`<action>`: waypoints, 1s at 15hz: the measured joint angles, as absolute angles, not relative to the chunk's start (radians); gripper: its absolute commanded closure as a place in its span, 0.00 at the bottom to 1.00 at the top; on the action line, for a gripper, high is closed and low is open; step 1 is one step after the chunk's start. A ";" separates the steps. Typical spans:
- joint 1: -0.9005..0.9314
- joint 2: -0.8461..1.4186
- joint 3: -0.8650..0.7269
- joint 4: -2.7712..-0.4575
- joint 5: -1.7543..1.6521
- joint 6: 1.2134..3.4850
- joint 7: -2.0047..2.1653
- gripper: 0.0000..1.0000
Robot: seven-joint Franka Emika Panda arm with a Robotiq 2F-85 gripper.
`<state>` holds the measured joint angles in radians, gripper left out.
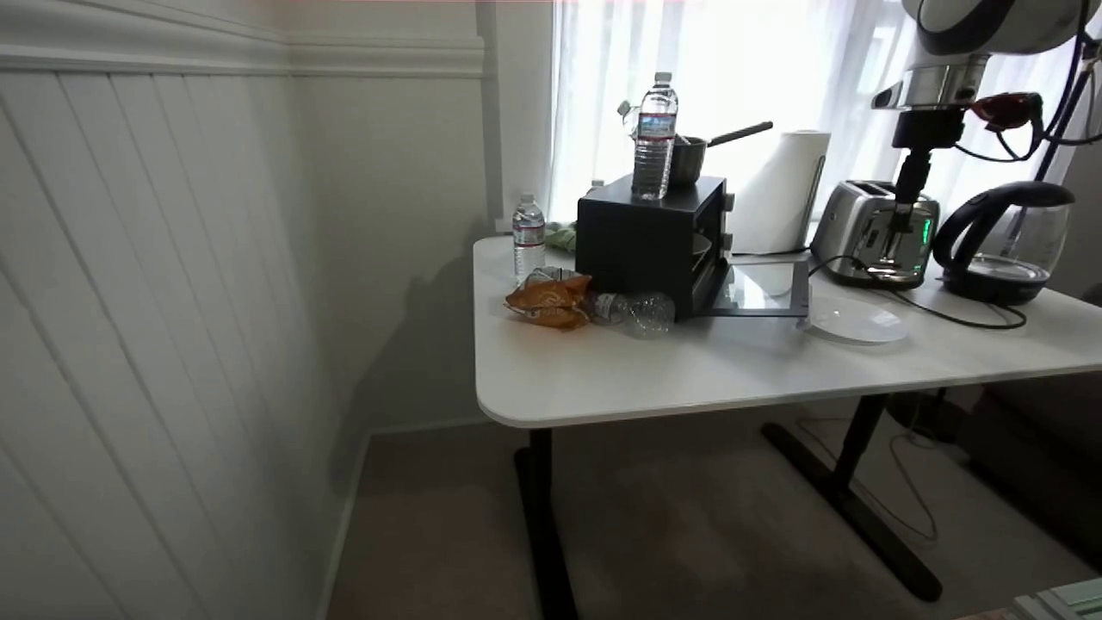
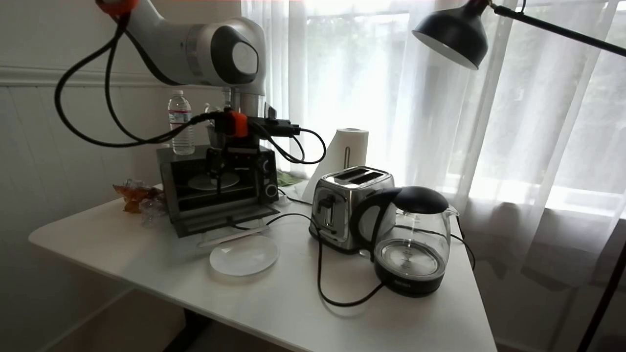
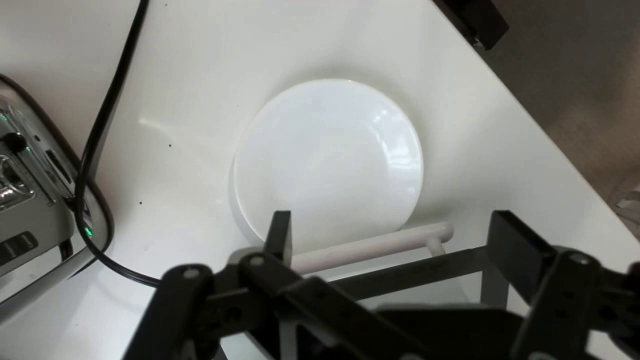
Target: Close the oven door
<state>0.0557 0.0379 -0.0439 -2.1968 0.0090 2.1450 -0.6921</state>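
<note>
At six o'clock from the widely parted gripper (image 3: 393,227) in wrist view, the oven door (image 3: 415,273) is seen, dark-framed, glazed, apparently near-level.

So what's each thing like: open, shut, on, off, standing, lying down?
Oven door: open, lowered.
Gripper: open, holding nothing.
Kettle: standing, lid on.
Toaster: standing, green lights glowing.
Table plate: face up.
Top bottle: standing, capped.
Second bottle: standing.
Third bottle: lying down.
Orange bag: crumpled.
Lamp: can't tell if lit.
</note>
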 measured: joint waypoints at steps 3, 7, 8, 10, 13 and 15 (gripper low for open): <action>0.055 0.039 -0.041 -2.192 0.009 2.145 -0.694 0.00; 0.034 0.103 -0.038 -2.191 0.019 2.156 -0.737 0.00; 0.025 0.128 -0.038 -2.191 0.020 2.172 -0.755 0.00; 0.005 0.180 -0.034 -2.190 0.033 2.225 -0.794 0.00; -0.027 0.244 -0.011 -2.189 0.092 2.300 -0.877 0.00; -0.048 0.274 0.015 -2.188 0.143 2.336 -0.939 0.00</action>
<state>-0.0476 0.2735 0.0153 -2.1883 0.1425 2.3361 -0.9388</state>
